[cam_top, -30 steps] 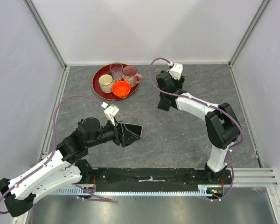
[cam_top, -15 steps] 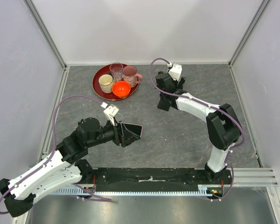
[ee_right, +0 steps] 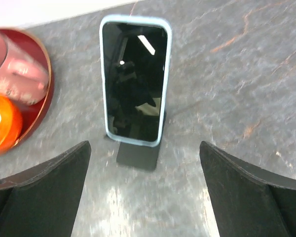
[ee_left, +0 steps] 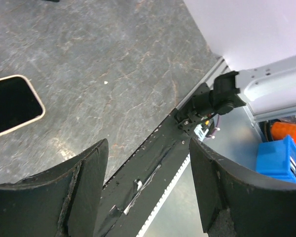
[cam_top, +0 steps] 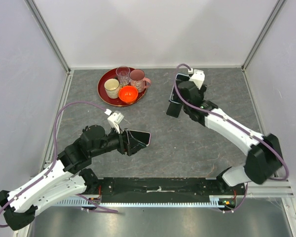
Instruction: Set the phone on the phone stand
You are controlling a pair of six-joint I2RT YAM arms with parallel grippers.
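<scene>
Table [cam_top: 197,143] of grey, stone-patterned surface spans the cell. Toward its far left sits a round red tray [cam_top: 102,89] holding an orange bowl [cam_top: 128,93] and three cups [cam_top: 111,88]. Right of the tray, the phone [ee_right: 134,79], in a pale blue case with a dark screen, leans upright on the black phone stand [ee_right: 135,155]. The right end effector [ee_right: 143,147] hangs just near of it, fingers spread wide, touching nothing. At near left, the left end effector [ee_left: 149,145] is parted wide and empty, with a second phone [ee_left: 12,106] in a cream case lying flat beside it.
</scene>
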